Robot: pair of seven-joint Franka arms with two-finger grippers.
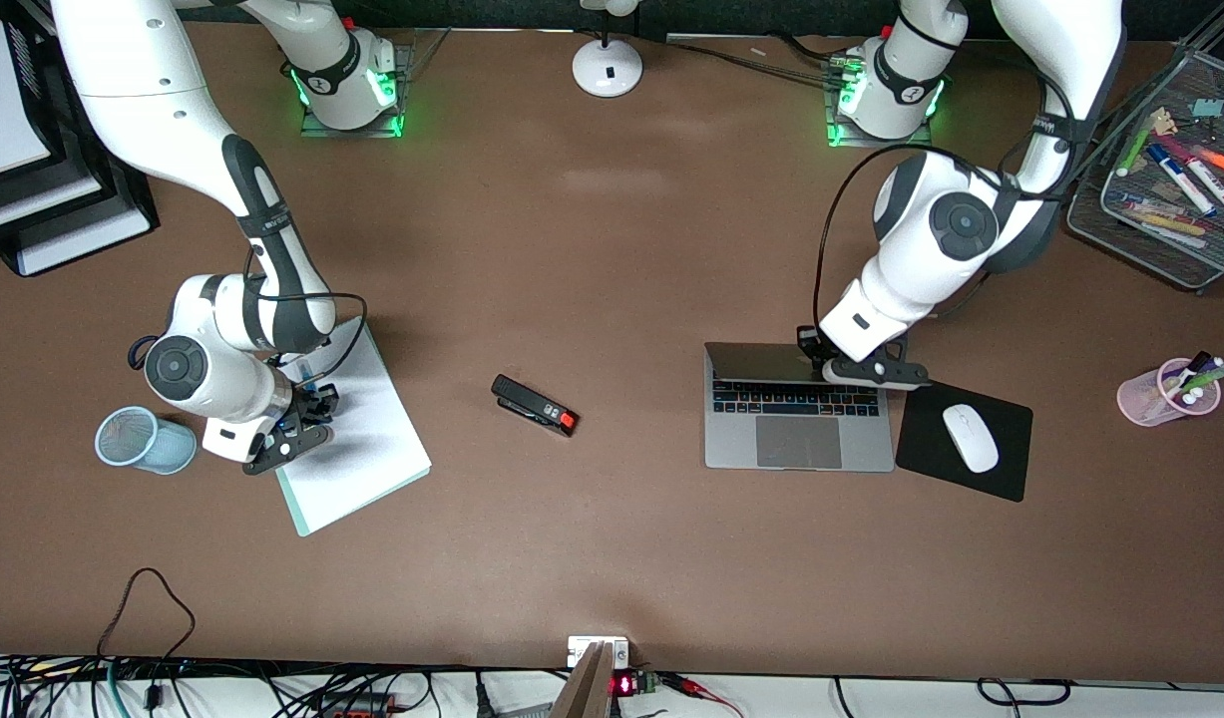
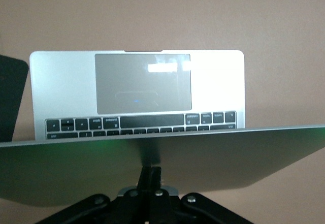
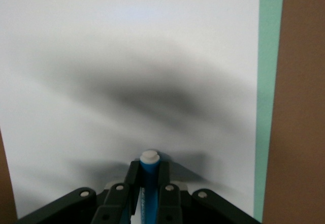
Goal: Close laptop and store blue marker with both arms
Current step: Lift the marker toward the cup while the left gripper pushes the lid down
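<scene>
The silver-grey laptop [image 1: 796,439] lies open toward the left arm's end of the table, keyboard and trackpad showing. Its lid [image 1: 761,361] is raised and tilted. My left gripper [image 1: 821,357] is shut, with its fingertips [image 2: 151,176] against the back of the lid [image 2: 213,158]. My right gripper [image 1: 310,407] is over the white notepad [image 1: 357,449] and shut on the blue marker [image 3: 149,176]. The marker's white tip sticks out past the fingers. The pad's white page [image 3: 152,56] lies just under it.
A blue mesh cup [image 1: 133,439] lies beside the notepad toward the right arm's end. A black stapler [image 1: 534,404] sits mid-table. A black mouse pad [image 1: 1011,461] with a white mouse [image 1: 971,437] adjoins the laptop. Pink marker cup [image 1: 1160,394], wire tray [image 1: 1140,234], lamp base [image 1: 608,67].
</scene>
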